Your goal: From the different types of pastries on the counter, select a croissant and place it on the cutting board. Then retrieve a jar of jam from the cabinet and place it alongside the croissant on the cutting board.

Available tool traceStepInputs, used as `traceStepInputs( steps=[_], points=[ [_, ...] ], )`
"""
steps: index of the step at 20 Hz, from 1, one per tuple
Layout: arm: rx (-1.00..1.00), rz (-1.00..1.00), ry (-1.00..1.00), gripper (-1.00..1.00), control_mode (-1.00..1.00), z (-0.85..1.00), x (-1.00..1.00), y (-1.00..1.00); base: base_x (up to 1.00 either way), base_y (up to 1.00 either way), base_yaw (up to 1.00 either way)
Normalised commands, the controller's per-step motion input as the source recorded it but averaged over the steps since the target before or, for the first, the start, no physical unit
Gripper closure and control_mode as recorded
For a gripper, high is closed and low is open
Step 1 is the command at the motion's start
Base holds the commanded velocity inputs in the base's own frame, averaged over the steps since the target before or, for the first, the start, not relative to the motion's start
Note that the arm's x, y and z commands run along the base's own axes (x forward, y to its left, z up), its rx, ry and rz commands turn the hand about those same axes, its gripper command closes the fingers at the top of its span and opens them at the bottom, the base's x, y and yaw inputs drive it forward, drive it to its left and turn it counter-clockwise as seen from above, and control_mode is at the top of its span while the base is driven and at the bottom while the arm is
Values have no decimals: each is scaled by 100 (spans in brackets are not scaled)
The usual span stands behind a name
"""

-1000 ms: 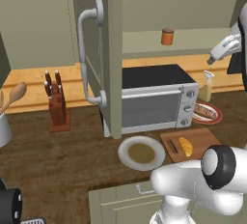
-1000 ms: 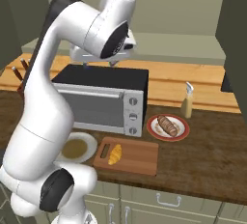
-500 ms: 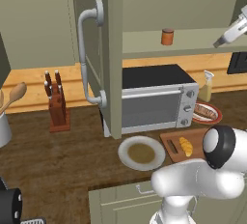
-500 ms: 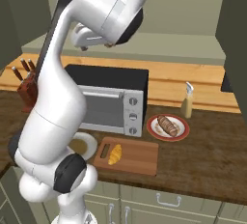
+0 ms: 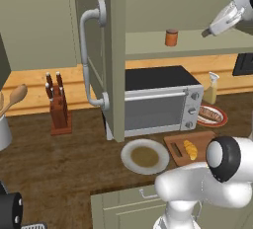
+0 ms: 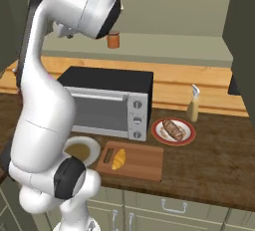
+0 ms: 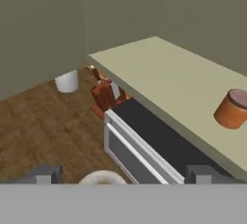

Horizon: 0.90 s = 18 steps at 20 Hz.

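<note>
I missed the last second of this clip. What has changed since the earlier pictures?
The arm lifted, bringing the open, empty gripper up to shelf height, right of the jar of jam. Unchanged: jar on the shelf, croissant on the cutting board.

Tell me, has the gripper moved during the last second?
Yes. In the left base view the gripper has risen from just above the pale spray bottle to shelf height, level with the jam jar.
</note>
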Motion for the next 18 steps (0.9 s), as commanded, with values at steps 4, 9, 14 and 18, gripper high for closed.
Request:
traceStepInputs(
  steps=[4,9,14,18],
  points=[
    [-3,-28,-17,-100,-100,2,2,53,0,0,0],
    [0,-1,0,-100,-100,-22,0,0,0,0,0],
    [0,-6,-1,-100,-100,-51,13,-2,0,0,0],
    [0,-8,10,-100,-100,15,36,0,0,0,0]
  ],
)
